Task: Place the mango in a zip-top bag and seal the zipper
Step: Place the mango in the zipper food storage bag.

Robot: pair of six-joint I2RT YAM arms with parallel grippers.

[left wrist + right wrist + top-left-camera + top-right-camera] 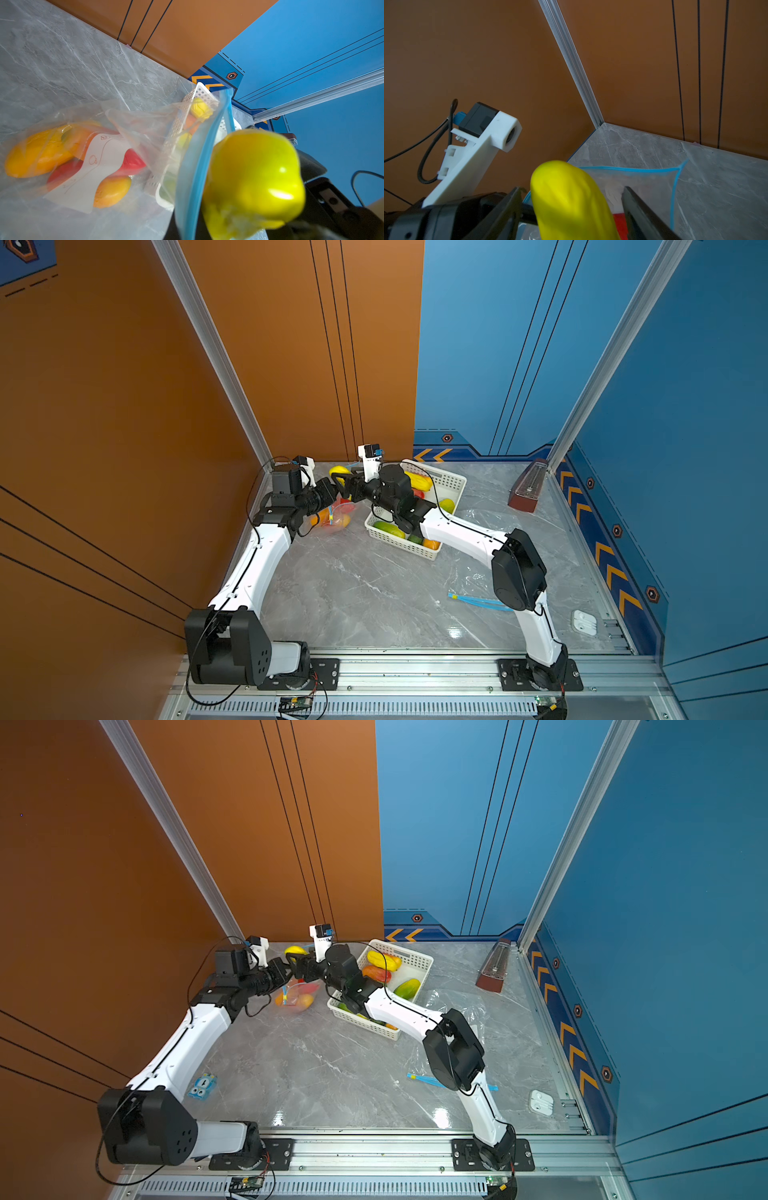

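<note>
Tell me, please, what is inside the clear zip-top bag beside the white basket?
Through the bag: a large orange mango, a smaller orange mango and red fruit. Its white label covers whatever lies beneath it.

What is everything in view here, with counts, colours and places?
table: one, grey marble
mango: one, yellow, at the bag mouth
zip-top bag: at least one, clear with blue zipper, far left
bagged mangoes: several, orange and red, inside it
basket: one, white, far centre
basket mangoes: several, yellow, red, green, orange
empty bags: count unclear, clear, right side
metronome: one, dark red, far right corner
case: one, white, near right
toy block: one, blue, near left
left gripper: shut on the zip-top bag
right gripper: open, astride the mango
</note>
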